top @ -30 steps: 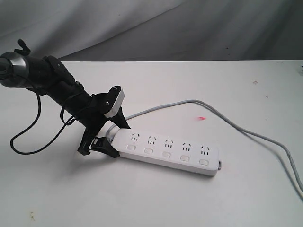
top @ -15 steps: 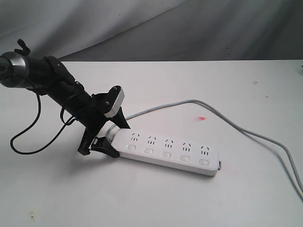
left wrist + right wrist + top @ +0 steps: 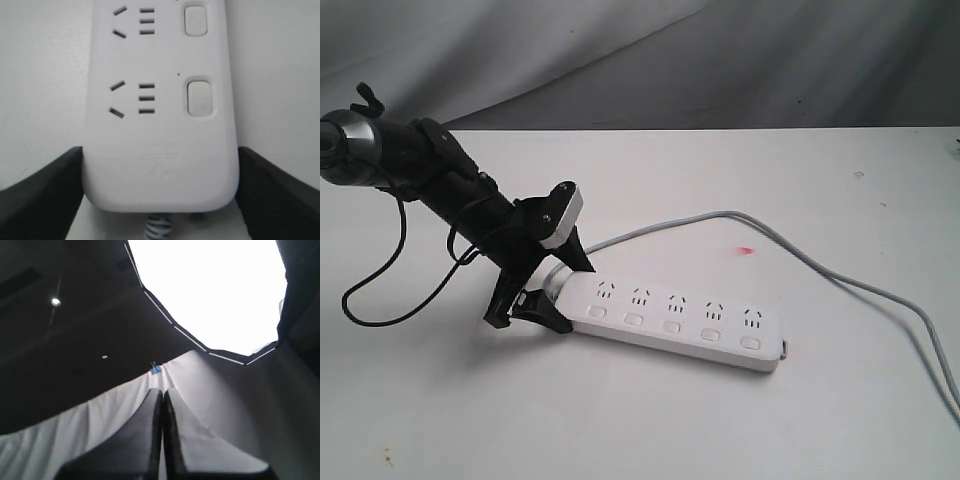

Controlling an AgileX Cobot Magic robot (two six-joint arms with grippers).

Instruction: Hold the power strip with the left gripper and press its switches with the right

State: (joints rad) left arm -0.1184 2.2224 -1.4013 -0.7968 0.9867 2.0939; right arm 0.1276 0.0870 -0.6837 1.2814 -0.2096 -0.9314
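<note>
The white power strip [image 3: 675, 322] lies flat on the white table [image 3: 650, 420], with its five switches [image 3: 672, 326] in a row along the near side. Its grey cord [image 3: 720, 218] leaves the left end and curves away to the right. My left gripper [image 3: 570, 297] is shut on that cord end, one black finger on each long side. In the left wrist view the strip [image 3: 160, 125] fills the space between both fingers [image 3: 45, 190], and two switches [image 3: 200, 98] show. My right gripper [image 3: 162, 392] is shut on nothing, points up at a cloth, and is out of the exterior view.
A small red mark [image 3: 746, 249] lies on the table behind the strip. A thin black cable [image 3: 380, 300] loops from the left arm onto the table. A grey backdrop cloth [image 3: 720, 60] hangs behind the table's far edge. A blue clip [image 3: 155, 369] holds the cloth.
</note>
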